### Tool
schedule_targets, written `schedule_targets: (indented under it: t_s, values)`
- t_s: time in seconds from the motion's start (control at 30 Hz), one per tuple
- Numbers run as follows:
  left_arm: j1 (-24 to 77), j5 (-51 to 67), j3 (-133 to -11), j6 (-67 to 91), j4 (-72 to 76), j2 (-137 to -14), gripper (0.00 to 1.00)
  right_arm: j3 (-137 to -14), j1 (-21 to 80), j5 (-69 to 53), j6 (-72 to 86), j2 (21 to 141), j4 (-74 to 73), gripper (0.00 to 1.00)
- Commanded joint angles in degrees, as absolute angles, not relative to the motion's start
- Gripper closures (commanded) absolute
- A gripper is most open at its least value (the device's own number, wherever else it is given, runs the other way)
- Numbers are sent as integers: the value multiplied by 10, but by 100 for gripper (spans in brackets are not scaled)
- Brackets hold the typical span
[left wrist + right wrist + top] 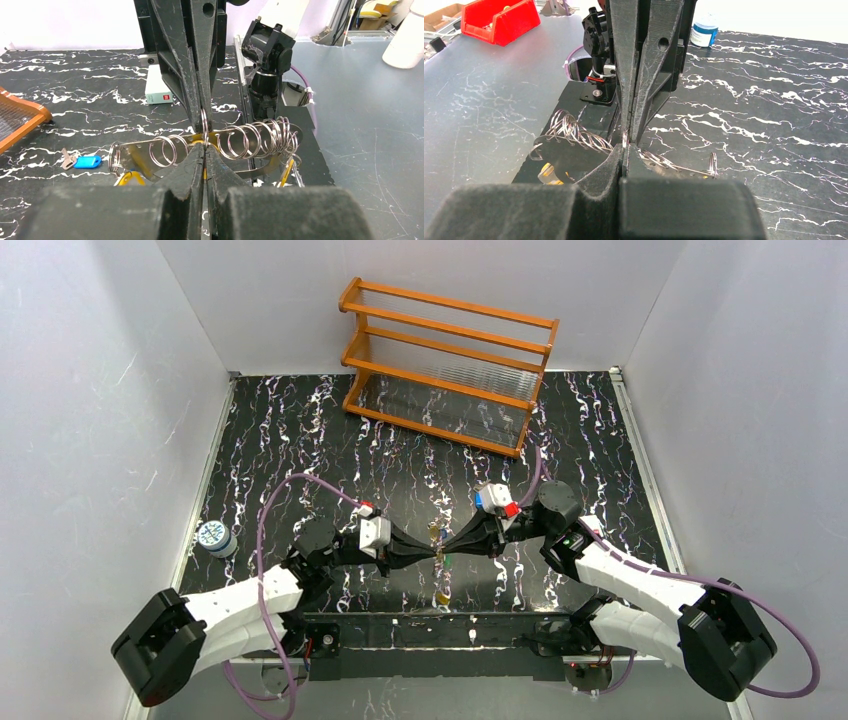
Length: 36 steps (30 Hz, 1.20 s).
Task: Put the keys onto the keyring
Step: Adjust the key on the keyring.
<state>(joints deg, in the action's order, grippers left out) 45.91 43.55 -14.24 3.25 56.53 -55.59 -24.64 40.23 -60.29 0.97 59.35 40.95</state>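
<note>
Left tool (205, 155), right tool (201, 117) tip-to-tip, mid table (100, 90)

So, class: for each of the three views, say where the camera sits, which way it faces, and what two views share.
Top external: above and behind the robot, looking down on the table towards the wooden rack; both arms show.
Left wrist: on the left arm, facing the right arm; left fingers nearest, right fingers opposite.
Right wrist: on the right arm, facing back; right fingers nearest.
Shared: both wrist views show the keyring pinched where the fingers meet.
</note>
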Motion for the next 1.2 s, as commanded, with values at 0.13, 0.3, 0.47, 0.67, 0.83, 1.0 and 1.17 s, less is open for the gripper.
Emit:
schedule_targets:
  t_s: [0.13,0.3,0.47,0.67,0.83,1.0,1.17]
  values:
    - [470,414,-108,54,577,-518,100,-284,401,-578,13,580,430,99]
    - [474,400,-103,42,547,-514,100,-284,401,-573,23,575,432,99]
    - [479,387,-113,13,505,-513,100,-282,402,-570,25,570,430,99]
    - [478,312,-152,-76,356,-426,79,-282,401,-563,16,555,415,99]
    - [479,281,-180,-93,328,-391,60,-284,401,-568,17,554,411,99]
    - [479,300,-218,-76,337,-429,61,-286,402,-574,18,556,410,99]
    - [479,341,-245,-59,345,-475,64,-287,402,-571,18,556,410,99]
